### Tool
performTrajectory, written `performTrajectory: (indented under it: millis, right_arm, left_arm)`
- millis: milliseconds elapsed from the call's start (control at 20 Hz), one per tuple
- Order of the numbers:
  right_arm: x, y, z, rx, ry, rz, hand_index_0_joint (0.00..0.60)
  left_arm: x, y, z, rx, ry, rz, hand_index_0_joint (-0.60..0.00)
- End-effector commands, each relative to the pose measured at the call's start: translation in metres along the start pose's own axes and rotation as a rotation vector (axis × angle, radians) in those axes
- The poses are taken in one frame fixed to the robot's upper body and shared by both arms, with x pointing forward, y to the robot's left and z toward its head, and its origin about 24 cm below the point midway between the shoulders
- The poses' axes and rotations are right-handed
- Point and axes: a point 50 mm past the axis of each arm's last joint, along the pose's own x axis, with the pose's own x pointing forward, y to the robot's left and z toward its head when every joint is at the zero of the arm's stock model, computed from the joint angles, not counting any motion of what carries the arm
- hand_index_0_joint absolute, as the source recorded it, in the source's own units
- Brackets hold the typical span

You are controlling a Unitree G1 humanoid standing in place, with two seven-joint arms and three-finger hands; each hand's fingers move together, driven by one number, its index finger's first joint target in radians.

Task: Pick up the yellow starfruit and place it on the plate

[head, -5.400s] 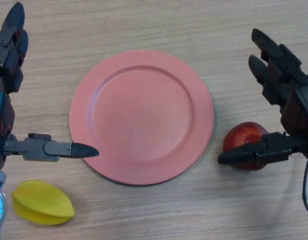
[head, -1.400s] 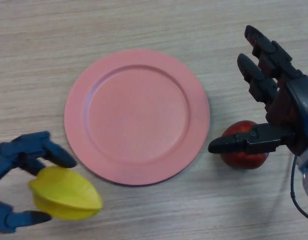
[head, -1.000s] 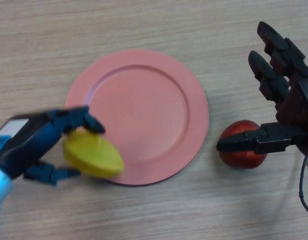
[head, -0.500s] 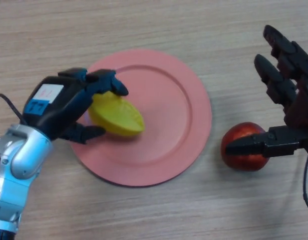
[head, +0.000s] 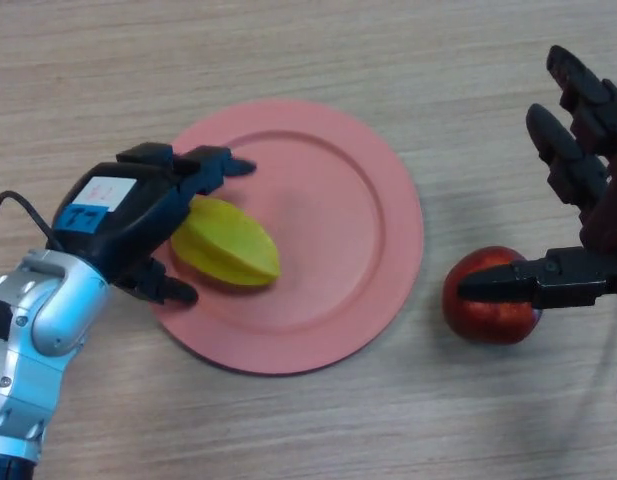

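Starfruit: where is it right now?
In the head view the starfruit lies on the left part of the pink plate, beside the left hand, whose fingers look opened.

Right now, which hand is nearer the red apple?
The right hand. Its thumb reaches across the top of the red apple. The left hand is over the left edge of the plate, at the starfruit.
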Motion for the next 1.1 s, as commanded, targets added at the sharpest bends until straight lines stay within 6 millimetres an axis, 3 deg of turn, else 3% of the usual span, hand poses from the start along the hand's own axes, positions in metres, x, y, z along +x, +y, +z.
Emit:
performTrajectory:
  millis: [50, 150, 300, 500, 700, 900, 1100]
  right_arm:
    - [-0.003, -0.006, 0.038, -0.041, -0.239, -0.033, 0.000]
    - [-0.004, -0.004, 0.040, -0.054, -0.249, -0.039, 0.000]
    - [-0.002, -0.003, 0.043, -0.048, -0.250, -0.033, 0.000]
    - [0.006, -0.009, 0.044, -0.065, -0.247, -0.024, 0.000]
    - [0.009, -0.018, 0.041, -0.093, -0.236, -0.042, 0.000]
    - [0.015, -0.013, 0.031, -0.108, -0.216, -0.032, 0.000]
    - [0.020, -0.012, 0.027, -0.091, -0.199, -0.025, 0.000]
  left_arm:
    - [0.000, 0.041, 0.005, -0.002, -0.051, 0.249, 0.000]
    - [-0.006, 0.047, 0.008, -0.107, -0.056, 0.281, 0.000]
    - [-0.013, 0.070, 0.016, -0.345, -0.085, 0.428, 0.000]
    - [-0.024, 0.095, 0.017, -0.642, -0.129, 0.478, 0.000]
    - [-0.036, 0.090, 0.014, -0.842, -0.138, 0.511, 0.000]
    - [-0.040, 0.087, 0.013, -0.995, -0.172, 0.469, 0.000]
    - [-0.040, 0.089, 0.007, -0.973, -0.155, 0.546, 0.000]
